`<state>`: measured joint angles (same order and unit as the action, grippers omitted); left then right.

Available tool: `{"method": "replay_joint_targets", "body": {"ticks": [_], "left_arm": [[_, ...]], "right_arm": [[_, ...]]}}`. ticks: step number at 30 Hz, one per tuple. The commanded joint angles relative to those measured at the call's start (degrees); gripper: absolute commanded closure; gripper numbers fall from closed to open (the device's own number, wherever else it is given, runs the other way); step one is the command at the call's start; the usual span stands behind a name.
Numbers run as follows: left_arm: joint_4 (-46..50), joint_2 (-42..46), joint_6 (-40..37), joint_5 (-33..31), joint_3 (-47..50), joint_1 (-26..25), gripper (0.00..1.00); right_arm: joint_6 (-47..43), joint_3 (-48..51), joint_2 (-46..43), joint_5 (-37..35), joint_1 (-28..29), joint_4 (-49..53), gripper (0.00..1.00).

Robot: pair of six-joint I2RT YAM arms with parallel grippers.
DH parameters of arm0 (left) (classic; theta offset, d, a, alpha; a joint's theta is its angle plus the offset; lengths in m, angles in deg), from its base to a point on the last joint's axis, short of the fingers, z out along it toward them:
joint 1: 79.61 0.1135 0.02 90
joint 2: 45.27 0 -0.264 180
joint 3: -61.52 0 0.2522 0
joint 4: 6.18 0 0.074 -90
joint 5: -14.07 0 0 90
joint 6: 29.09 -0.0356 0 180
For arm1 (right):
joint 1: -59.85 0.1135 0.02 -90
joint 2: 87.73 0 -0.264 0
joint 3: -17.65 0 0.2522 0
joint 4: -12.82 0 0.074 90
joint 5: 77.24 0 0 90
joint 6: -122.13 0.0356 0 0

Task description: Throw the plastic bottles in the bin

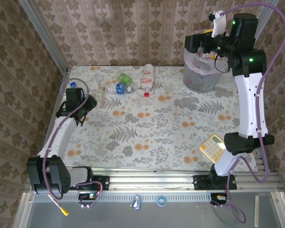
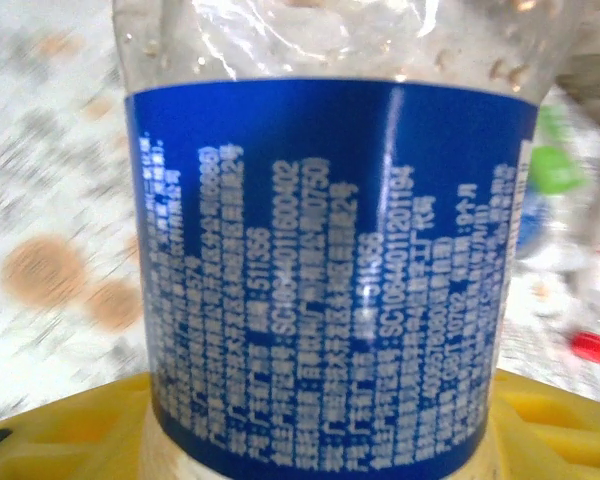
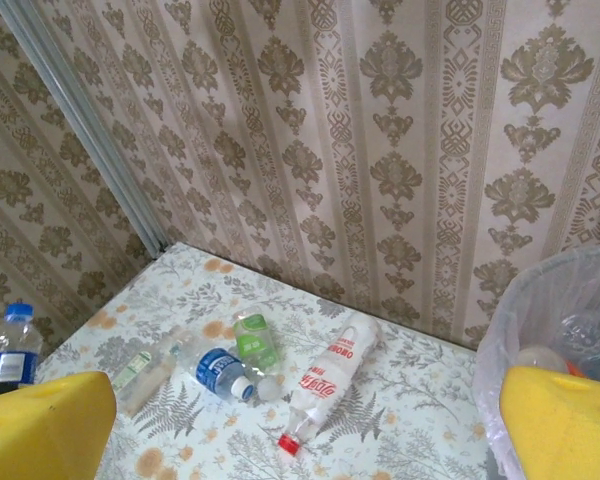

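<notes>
Left gripper (image 2: pixel 320 432) — half-open around blue-labelled bottle (image 2: pixel 330 250), hold untellable — is best being centred mid-label before being swung to bin (image 1: pixel 202 76), three o'clock.

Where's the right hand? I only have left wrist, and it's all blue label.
Observer: The right hand is above the bin at the far right of the table, open and empty.
Operator: How many bottles are on the table?
Observer: Four lie loose at the far middle, including a red-label bottle and a green bottle.
Operator: How's mine sitting?
Observer: Your blue-label bottle stands upright at the table's left edge, blue cap on top.
</notes>
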<state>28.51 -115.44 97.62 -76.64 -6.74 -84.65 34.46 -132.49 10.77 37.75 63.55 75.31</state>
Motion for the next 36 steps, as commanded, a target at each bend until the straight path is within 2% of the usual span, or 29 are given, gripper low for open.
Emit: {"method": "replay_joint_targets", "body": {"ticks": [1, 6, 12, 18, 25, 36], "left_arm": [[-7.3, 0.7, -10.2, 1.9, -6.6, -5.4, 0.5], [-10.3, -3.1, -18.4, 6.6, -15.4, -14.9, 0.51], [-13.4, -8.0, -24.0, 15.9, -21.8, -23.2, 0.53], [-18.7, -10.2, -25.4, 23.1, -23.4, -27.6, 0.56], [-16.5, -14.9, -25.1, 27.5, -29.0, -31.8, 0.6], [-16.0, -20.2, -25.2, 29.5, -33.5, -35.1, 0.63]], "right_arm": [[2.2, -1.5, 0.3, 1.8, 0.3, 1.5, 0.0], [3.5, -1.5, 0.4, 3.2, 0.3, 2.5, 0.0], [4.8, -1.5, 0.7, 4.5, 0.3, 4.2, 0.0], [8.7, -1.5, 1.8, 10.0, 0.3, 4.2, 0.0], [15.6, -1.2, 4.6, 21.3, 1.9, 3.1, 0.03], [16.2, 2.9, 4.5, 25.5, 6.5, 1.5, 0.08]]}}
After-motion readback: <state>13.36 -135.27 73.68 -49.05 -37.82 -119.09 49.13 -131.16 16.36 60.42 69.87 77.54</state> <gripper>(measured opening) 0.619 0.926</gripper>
